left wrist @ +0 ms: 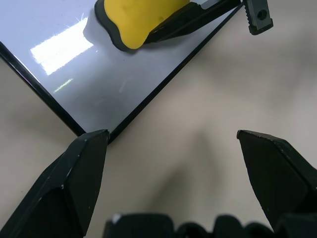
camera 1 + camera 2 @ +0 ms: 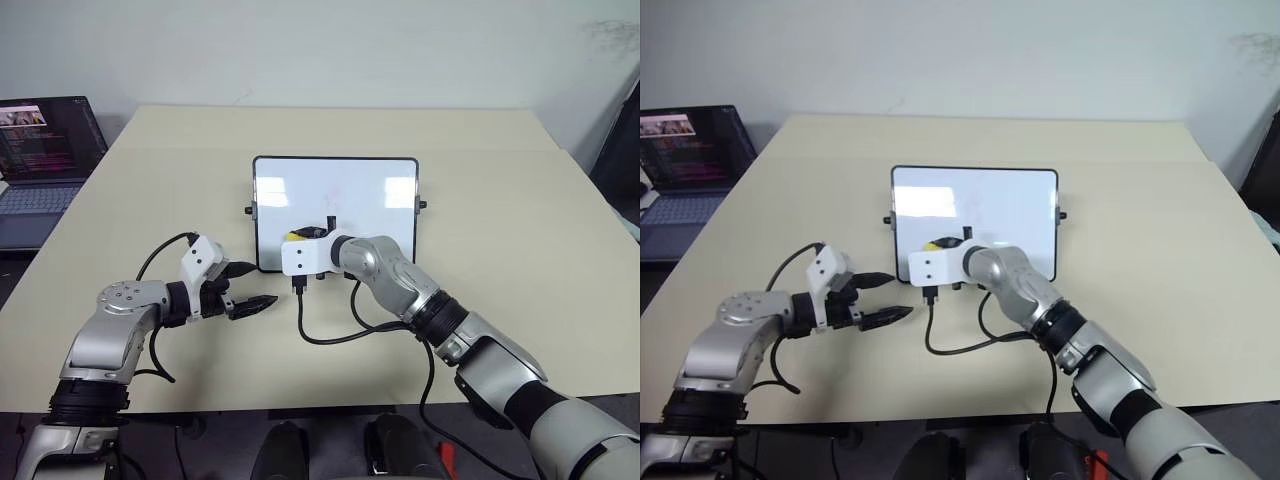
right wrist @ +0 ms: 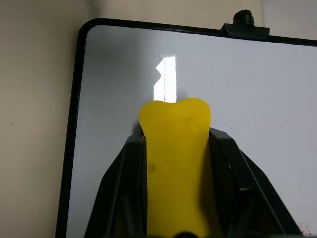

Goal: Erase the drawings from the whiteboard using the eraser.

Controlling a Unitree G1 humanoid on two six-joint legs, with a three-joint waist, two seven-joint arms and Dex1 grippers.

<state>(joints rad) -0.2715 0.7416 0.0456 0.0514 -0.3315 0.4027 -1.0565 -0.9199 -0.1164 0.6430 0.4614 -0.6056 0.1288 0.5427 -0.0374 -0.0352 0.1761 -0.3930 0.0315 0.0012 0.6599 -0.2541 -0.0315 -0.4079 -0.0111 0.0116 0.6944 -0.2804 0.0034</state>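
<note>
— Two grippers over one table [image 2: 520,220], right? Where is each?

— Yes. The right gripper [image 3: 173,144] reaches in over the near left part of the whiteboard [image 2: 370,190], its fingers clamped on the two long sides of the eraser [image 3: 174,163]. The left gripper [image 2: 252,287] hangs above bare tabletop just off the board's near left corner, its black fingers [image 1: 74,173] spread apart with nothing between them.

— And the eraser itself?

— Yellow block with a dark underside, flared at its free end. It sits over the board's white surface close to the left frame edge; from the left wrist view its dark base looks to be against the surface, though I cannot tell for sure that it touches.

— How does the board lie?

— Flat on the table, about in the middle, long sides running left to right, a small black knob [image 2: 422,205] on each short side.

— Any drawings showing?

— A faint thin stroke [image 2: 334,195] near the board's centre, beyond the eraser, and tiny red specks [image 3: 302,229] by the right gripper.

— Anything else?

— An open laptop [image 2: 45,160] at the far left, off the table's edge.
</note>
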